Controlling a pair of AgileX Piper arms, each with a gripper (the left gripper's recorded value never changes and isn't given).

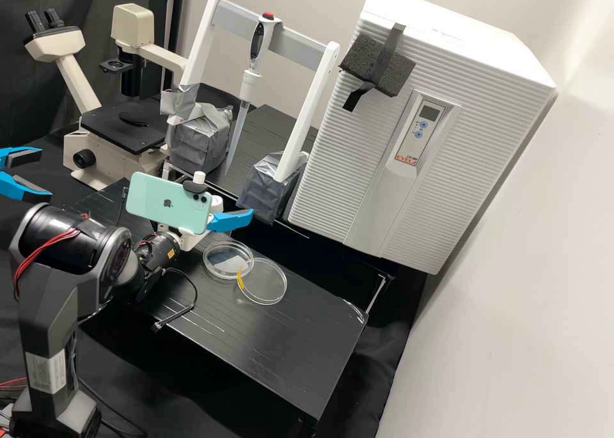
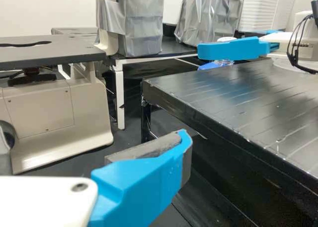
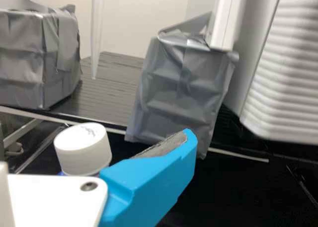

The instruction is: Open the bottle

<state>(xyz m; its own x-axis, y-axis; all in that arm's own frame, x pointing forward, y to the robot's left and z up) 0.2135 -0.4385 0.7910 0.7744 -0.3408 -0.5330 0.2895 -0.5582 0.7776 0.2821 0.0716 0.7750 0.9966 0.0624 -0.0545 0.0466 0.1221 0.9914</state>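
Status: not opened. The small bottle with a round white screw cap has its cap fully seated, with no gap or tilt visible. In the high view it sits centre-left, over the upper-left part of the black slatted bench platform. It is partly hidden behind the mint-green phone strapped to the right arm. Can't tell if it rests on the platform or is held up.

The right gripper is right at the bottle, level with the body below the cap. Can't tell whether it is clamped on or just alongside, as the contact is hidden.

The left gripper is at the left edge of the high view, well apart from the bottle, jaws spread wide, holding nothing.

My read: at best the hold-the-body step is set up or done, and the real work is left. One gripper must fix the body while the other takes the cap, twists it off and lifts it clear. Left looks like the candidate for the cap.

Two clear round petri dishes lie touching, just lower right of the bottle. Collision risk on approach.
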